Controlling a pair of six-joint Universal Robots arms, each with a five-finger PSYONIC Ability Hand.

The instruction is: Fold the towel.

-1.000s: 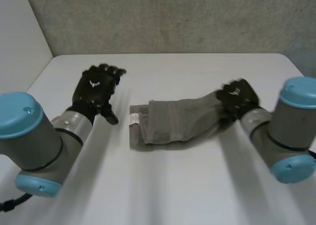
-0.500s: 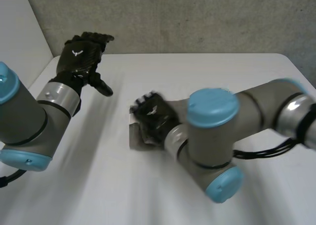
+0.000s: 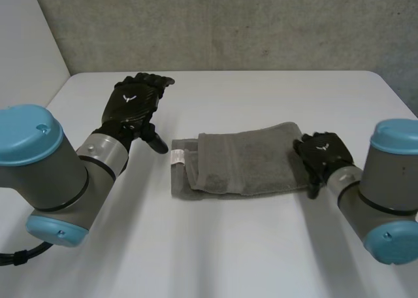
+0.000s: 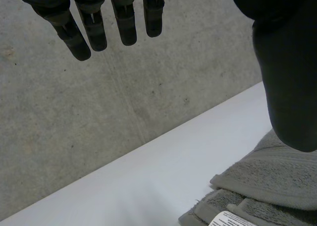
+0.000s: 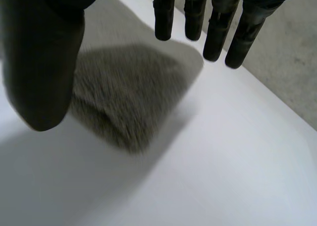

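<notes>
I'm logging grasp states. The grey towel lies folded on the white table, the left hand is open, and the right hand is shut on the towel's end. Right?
Not quite: the right hand is open too. The right wrist view shows its fingers straight, pinching nothing, by the end of the folded towel. The rest holds: the left hand is open.

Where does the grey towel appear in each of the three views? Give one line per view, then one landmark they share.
Head view: the towel lies folded mid-table, between the left hand and the right hand.
Left wrist view: beneath the left hand's thumb, its white label showing.
Right wrist view: beneath the right hand's straight fingers.
Shared landmark: the white table.
</notes>
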